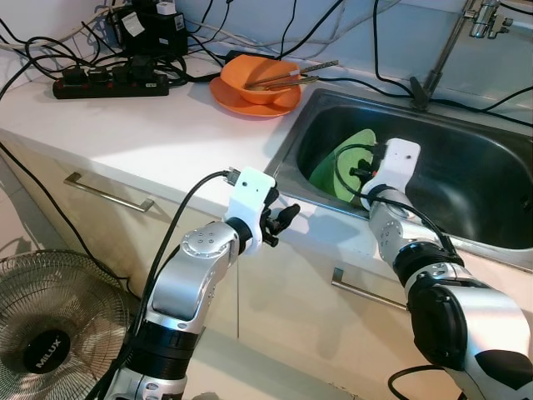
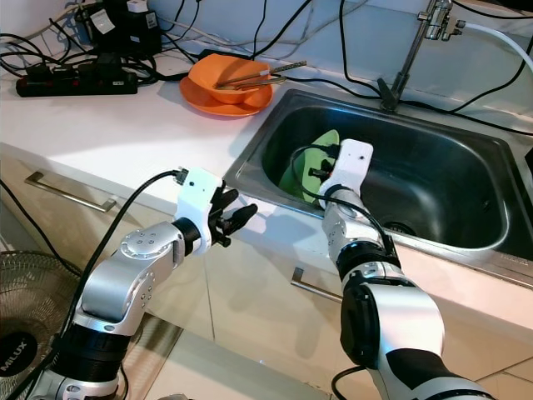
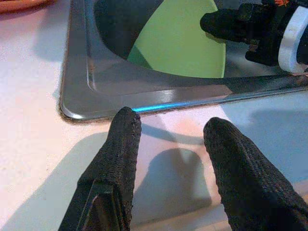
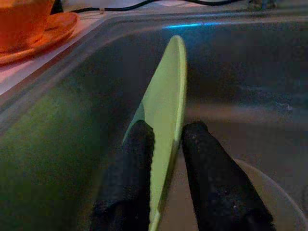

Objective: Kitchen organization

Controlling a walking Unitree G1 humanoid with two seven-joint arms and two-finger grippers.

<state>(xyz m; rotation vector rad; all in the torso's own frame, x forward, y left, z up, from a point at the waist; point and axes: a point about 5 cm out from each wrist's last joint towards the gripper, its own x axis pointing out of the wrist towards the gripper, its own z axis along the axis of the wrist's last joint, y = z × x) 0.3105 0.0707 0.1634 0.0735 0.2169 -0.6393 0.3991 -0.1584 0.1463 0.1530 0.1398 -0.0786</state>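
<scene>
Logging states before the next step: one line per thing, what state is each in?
Green plate: on edge in the sink, gripped at its rim.
Right gripper: in the sink, jaws shut on the green plate.
Left gripper: jaws open, empty, over the counter by the sink's corner.
Sink: no water visible.
Orange bowl: upright on an orange plate, chopsticks across it.
Faucet: not running.

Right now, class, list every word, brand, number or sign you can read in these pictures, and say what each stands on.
"MILUX", on the hub of the floor fan; the right eye view cuts it to "ILUX".
White labels on the black chargers at the back of the counter: too small and blurred to read.
</scene>
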